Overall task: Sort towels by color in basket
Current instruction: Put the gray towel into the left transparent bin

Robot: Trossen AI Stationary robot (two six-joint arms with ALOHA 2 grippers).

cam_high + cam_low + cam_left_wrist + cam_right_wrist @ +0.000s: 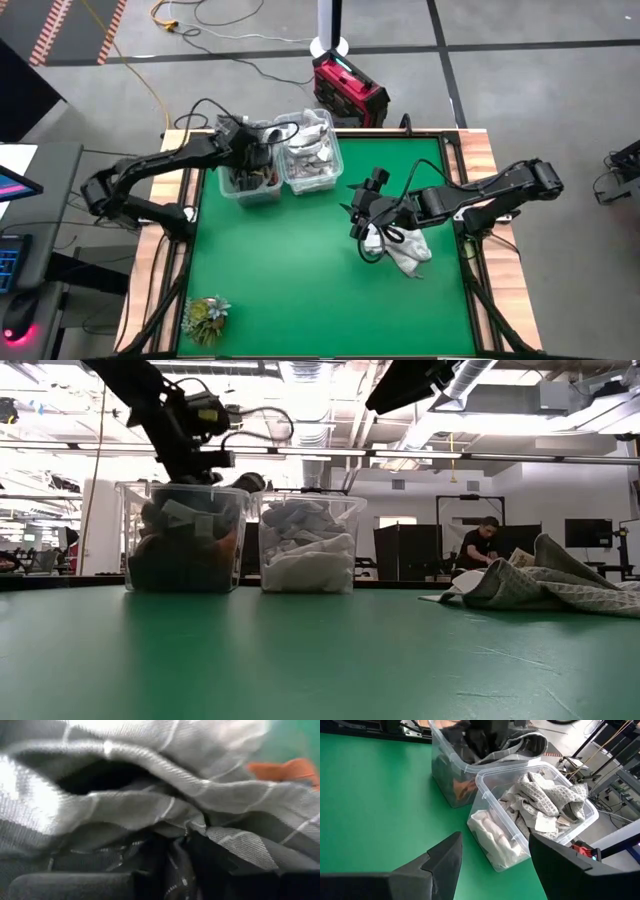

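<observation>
Two clear bins stand at the table's far side. The left bin [250, 178] [187, 538] holds dark and rust-orange towels; the right bin [312, 155] [535, 815] holds white and light grey ones. My left gripper [248, 150] [190, 435] is down over the left bin, shut on a grey plaid towel [165, 805] that loops over the bin's rim [520, 742]. My right gripper [362, 215] [495, 870] hovers open over the mat, holding nothing. Under the right arm a light grey plaid and white towel [405, 250] [545, 585] lies crumpled on the mat. My left gripper holds the grey plaid towel from above, pointing down into the left bin. Bunched folds [187, 837] run together between its dark fingers [70, 885]; which edge or how many layers, I cannot tell. The cloth lies slack on the towels in the bin.
A small leafy plant [207, 318] sits at the near left corner. A red device [348, 90] stands on the floor beyond the far edge. A person [487, 545] is far off in the room. Bare green mat [290, 270] stretches between bins and near edge.
</observation>
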